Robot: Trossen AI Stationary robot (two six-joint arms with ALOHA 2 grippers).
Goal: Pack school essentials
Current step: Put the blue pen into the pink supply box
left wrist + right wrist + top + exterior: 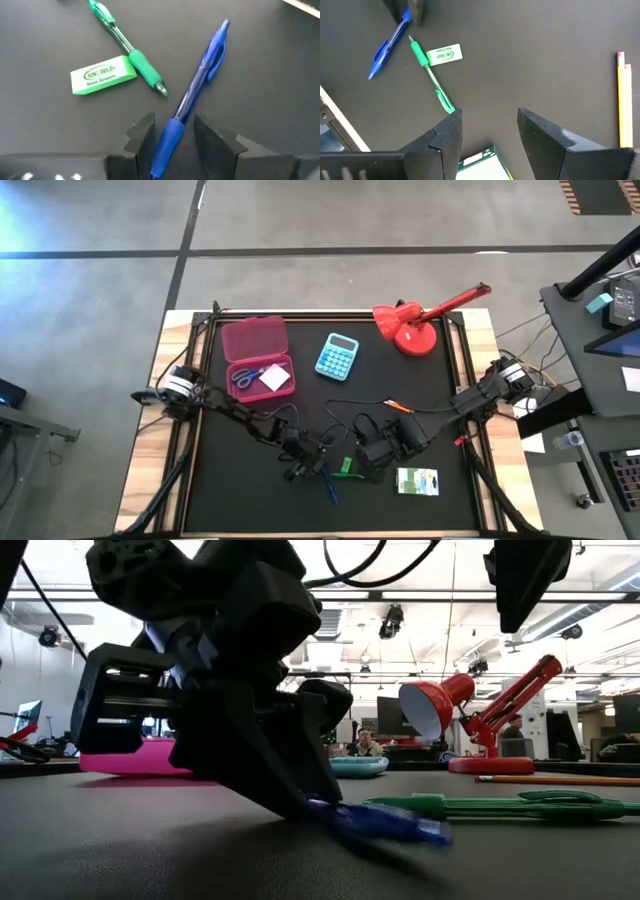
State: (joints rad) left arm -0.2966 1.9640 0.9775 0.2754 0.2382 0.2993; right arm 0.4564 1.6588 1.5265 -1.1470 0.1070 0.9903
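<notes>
Blue pen, light, stiff and slick, lies between the left hand's narrowly parted fingers at its rubber grip; right hand waits wide.

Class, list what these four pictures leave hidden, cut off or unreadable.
- Blue pen: its grip end runs off the left wrist picture's edge between the left gripper fingers; contact is unclear.
- White-green packet: cut by the right wrist picture's edge; its print is unreadable in the high view.
- Pink box contents: hidden in the low view by the left arm.
</notes>
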